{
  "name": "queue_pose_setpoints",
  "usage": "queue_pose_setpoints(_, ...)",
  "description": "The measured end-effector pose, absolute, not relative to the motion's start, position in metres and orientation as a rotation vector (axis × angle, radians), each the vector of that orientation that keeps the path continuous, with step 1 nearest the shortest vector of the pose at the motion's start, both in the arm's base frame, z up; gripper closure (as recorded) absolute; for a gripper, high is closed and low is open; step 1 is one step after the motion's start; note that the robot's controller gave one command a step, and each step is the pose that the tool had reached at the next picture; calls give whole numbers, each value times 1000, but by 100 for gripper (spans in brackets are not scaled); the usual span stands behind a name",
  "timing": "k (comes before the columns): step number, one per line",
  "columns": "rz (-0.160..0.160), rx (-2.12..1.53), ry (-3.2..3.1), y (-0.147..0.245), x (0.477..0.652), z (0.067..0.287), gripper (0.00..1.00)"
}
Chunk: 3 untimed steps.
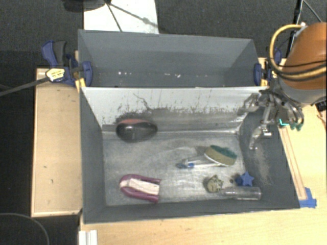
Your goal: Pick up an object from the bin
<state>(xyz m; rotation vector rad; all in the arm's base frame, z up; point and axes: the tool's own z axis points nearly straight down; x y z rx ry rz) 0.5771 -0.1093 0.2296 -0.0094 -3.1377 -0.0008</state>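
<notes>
Clear plastic tube lies along the front wall of the bin, a blue star just behind it. Above the right wall hangs the gripper (released or clenched, I cannot tell). Nearest it, mid-right on the floor, lies a green-and-white brush.

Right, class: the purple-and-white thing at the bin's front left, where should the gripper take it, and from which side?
Probably across its middle, coming down from above: the purple-and-white thing lies flat, long from left to right and narrow from front to back.
</notes>
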Motion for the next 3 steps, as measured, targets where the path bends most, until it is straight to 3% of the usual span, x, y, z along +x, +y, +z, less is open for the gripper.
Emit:
queue_pose_setpoints(1, -3, 58, -3134, -123, 535, 132, 0)
queue_pose_setpoints(2, 1, 308, -3133, -62, 567, 72, 0)
queue_pose_setpoints(3, 4, 312, -3140, -63, 569, 76, 100)
